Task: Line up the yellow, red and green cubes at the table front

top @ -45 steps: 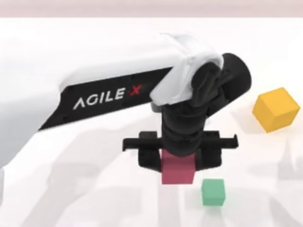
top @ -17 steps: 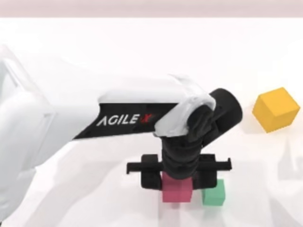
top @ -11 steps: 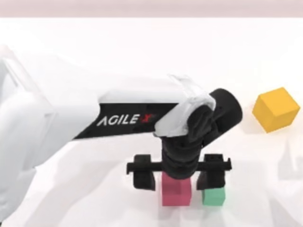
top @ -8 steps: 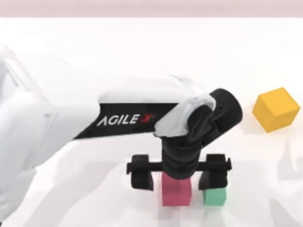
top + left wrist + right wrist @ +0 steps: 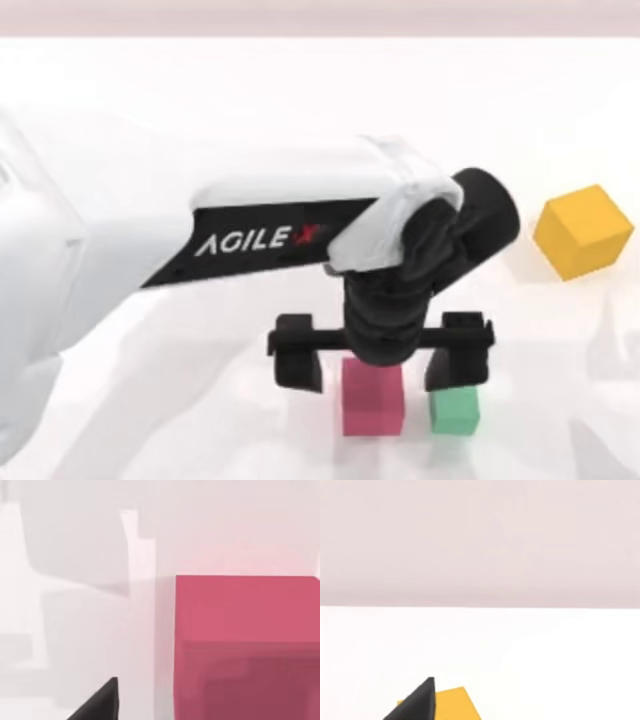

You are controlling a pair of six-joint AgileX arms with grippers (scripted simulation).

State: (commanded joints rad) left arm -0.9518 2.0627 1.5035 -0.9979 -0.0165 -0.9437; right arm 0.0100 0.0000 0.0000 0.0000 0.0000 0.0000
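The red cube (image 5: 372,400) rests on the white table (image 5: 180,420) near its front edge, with the smaller green cube (image 5: 455,411) just to its right and a narrow gap between them. My left gripper (image 5: 380,362) hovers over the red cube's far side, open, its black fingers (image 5: 300,365) spread wider than the cube and holding nothing. In the left wrist view the red cube (image 5: 245,645) fills the near field beside one fingertip (image 5: 100,705). The yellow cube (image 5: 583,230) lies farther back at the right. The right wrist view shows that yellow cube (image 5: 452,705) behind one dark fingertip (image 5: 422,700).
My left arm's white link (image 5: 250,210) reaches across the middle of the table from the left. The right arm is outside the top view. A pale wall (image 5: 320,18) runs along the table's far edge.
My left gripper has opened and let go of the red cube, which now stands beside the green cube. The gripper has drawn up and back slightly. The yellow cube has not moved.
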